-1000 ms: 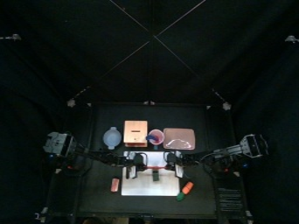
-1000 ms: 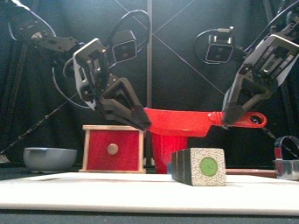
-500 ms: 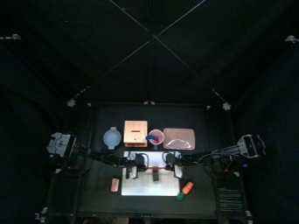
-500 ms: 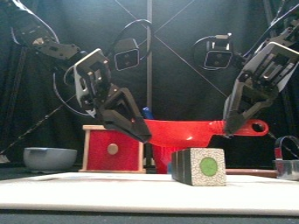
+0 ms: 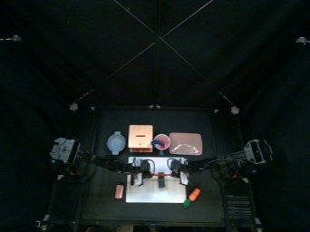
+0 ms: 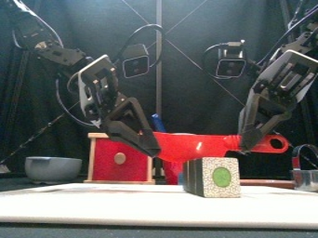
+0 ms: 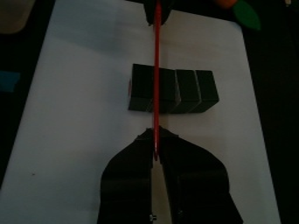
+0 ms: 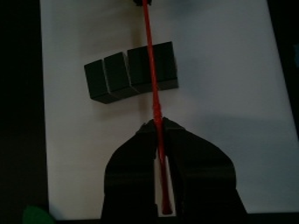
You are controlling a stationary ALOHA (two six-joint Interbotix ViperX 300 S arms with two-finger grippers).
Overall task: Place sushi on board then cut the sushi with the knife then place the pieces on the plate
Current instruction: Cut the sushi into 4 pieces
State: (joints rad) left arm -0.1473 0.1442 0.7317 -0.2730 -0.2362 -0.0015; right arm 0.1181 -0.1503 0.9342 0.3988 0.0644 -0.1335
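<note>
A sushi roll (image 6: 214,177) of several dark green blocks lies on the white cutting board (image 6: 87,204), its speckled end with a green centre facing the front. A red toy knife (image 6: 199,144) hangs level just above the roll, held at both ends. My left gripper (image 6: 139,138) is shut on one end and my right gripper (image 6: 255,139) on the other. In the left wrist view the knife (image 7: 156,52) runs across the roll (image 7: 176,89) near one end block. The right wrist view shows the knife (image 8: 149,61) crossing the sushi roll (image 8: 122,77).
Behind the board stand a wooden box with a red drawer front (image 6: 121,158), a blue-grey bowl (image 6: 52,167), a red cup (image 5: 161,141) and the pink tray (image 5: 186,142). Small toy foods lie beside the board: a reddish one (image 5: 120,190) and an orange one (image 5: 194,194) with a green top (image 5: 188,205).
Both grippers have come down with the red knife between them. The blade now hangs close over the sushi roll, which has not moved.
</note>
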